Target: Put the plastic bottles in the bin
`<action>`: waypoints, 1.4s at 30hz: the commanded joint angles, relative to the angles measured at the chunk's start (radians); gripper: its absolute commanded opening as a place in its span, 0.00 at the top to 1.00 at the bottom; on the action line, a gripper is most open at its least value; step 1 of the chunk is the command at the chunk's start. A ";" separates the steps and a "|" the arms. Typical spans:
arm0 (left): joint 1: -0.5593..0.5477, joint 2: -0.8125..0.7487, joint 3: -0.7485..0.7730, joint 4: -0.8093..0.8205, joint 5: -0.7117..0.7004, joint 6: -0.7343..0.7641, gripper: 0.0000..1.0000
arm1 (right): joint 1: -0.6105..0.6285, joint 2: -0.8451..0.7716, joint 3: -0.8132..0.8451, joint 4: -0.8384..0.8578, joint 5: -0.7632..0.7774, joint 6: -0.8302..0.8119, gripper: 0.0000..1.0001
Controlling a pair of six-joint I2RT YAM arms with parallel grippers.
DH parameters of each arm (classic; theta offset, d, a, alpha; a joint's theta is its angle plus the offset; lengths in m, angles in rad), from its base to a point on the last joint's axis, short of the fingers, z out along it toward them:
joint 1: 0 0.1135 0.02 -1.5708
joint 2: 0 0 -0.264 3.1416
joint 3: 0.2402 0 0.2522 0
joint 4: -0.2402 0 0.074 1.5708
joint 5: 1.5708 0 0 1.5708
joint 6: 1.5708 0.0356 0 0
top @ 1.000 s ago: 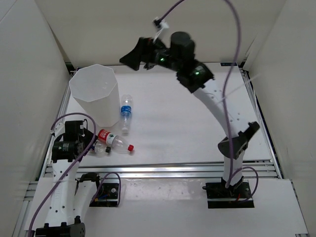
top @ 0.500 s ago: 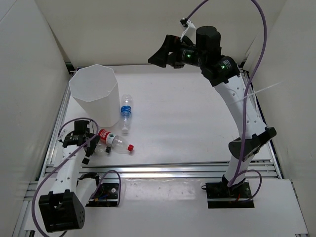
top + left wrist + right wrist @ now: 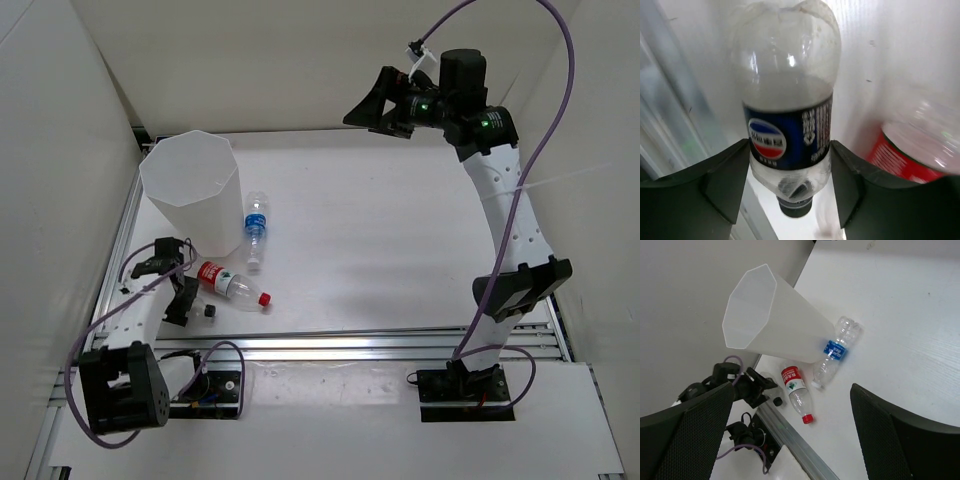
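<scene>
— Across the white table (image 3: pixel 400 250), what do we see, biggest first?
— We see the bin (image 3: pixel 212 222) upright at the far left. The right gripper (image 3: pixel 372 103) hangs high over the far edge, jaws spread wide with nothing between them. The left gripper (image 3: pixel 182 300) is down at the near left, close to the bin's foot.
— And the bottles?
— Three lie on their sides. The blue-labelled bottle (image 3: pixel 256 228) is just beside the bin. The red-labelled bottle (image 3: pixel 232 285), red-capped, lies nearer the arms' bases. The dark-labelled bottle (image 3: pixel 787 100) is clamped between the left fingers (image 3: pixel 722 182), one against each side of its label.
— Can we read anything?
— Only the left wrist view helps: a round red, white and blue emblem on the dark blue label, with white print too fine for us. The other labels are too small.
— What does the top view miss?
— That bottle is mostly hidden under the gripper there; we catch little beyond its dark cap (image 3: pixel 210 311). The right wrist view takes in the bin, all three bottles and the left arm.
— Anything crowding the grasp?
— The red-labelled bottle lies close alongside, and a metal rail (image 3: pixel 400 345) runs along the near edge.
</scene>
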 commanded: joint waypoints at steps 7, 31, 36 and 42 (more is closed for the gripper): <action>0.004 -0.321 0.475 -0.414 -0.102 -0.168 0.40 | -0.067 -0.016 -0.029 0.008 -0.111 0.043 0.00; -0.284 0.181 1.163 -0.036 -0.424 0.496 0.00 | -0.078 0.016 -0.040 0.037 -0.160 0.074 0.00; -0.284 -0.208 0.739 -0.131 -0.253 0.152 0.00 | -0.096 -0.018 -0.092 0.016 -0.149 0.063 0.00; -0.284 -0.580 0.301 0.031 0.037 -0.023 0.00 | -0.106 -0.018 -0.115 0.007 -0.149 0.054 0.00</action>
